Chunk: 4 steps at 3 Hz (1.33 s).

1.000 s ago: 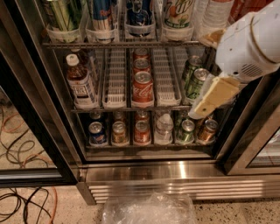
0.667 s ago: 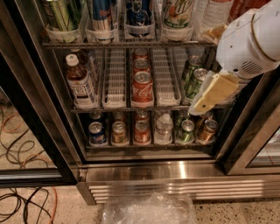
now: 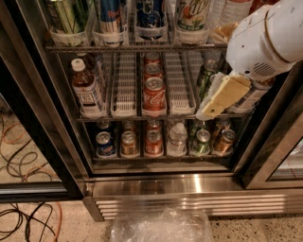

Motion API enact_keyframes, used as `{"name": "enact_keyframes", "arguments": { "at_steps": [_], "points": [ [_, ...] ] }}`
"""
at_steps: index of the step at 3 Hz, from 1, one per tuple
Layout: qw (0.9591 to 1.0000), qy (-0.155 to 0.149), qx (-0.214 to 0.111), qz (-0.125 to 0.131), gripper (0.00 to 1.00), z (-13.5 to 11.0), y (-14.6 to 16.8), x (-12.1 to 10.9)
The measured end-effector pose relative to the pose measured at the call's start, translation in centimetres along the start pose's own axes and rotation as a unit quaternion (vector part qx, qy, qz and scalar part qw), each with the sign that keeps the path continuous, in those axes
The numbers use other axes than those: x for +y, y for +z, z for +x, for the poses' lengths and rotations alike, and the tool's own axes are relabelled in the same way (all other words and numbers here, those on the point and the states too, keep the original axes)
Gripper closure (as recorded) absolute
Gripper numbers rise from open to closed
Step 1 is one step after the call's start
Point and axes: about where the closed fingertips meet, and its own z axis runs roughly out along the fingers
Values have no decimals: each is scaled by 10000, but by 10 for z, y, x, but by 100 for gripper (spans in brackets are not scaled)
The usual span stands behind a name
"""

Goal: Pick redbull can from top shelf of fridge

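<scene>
The fridge (image 3: 156, 185) stands open in front of me. Its top shelf (image 3: 142, 47) runs along the upper edge of the view, fronted by white can holders. The redbull can (image 3: 110, 14), blue and silver with red marks, stands in the second holder from the left; its top is cut off by the frame. A green-striped can (image 3: 66, 15) is to its left and a darker blue can (image 3: 150, 13) to its right. My gripper (image 3: 208, 109), white arm with a yellowish tip, hangs at the right in front of the middle shelf, below and well right of the redbull can, holding nothing I can see.
The middle shelf holds a bottle (image 3: 87, 92), a Coca-Cola can (image 3: 154, 97) and white slotted lanes. The bottom shelf holds several cans. A black door frame (image 3: 42, 142) is at the left, cables (image 3: 23, 217) lie on the floor, and a plastic bag (image 3: 161, 226) lies below.
My gripper has shifted slightly up and to the left in front of the middle shelf. Nothing in the fridge has moved.
</scene>
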Motion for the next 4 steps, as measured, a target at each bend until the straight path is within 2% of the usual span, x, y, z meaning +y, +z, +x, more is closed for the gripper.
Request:
{"name": "enact_keyframes", "arguments": {
  "at_steps": [1, 2, 3, 4],
  "points": [
    [9986, -282, -442, 50, 0, -34, 9, -9],
    [9936, -695, -883, -87, 0, -76, 19, -8],
    [9932, -728, -899, -96, 0, -79, 19, -8],
    [9895, -844, -1162, -179, 0, -101, 37, 4]
  ]
}}
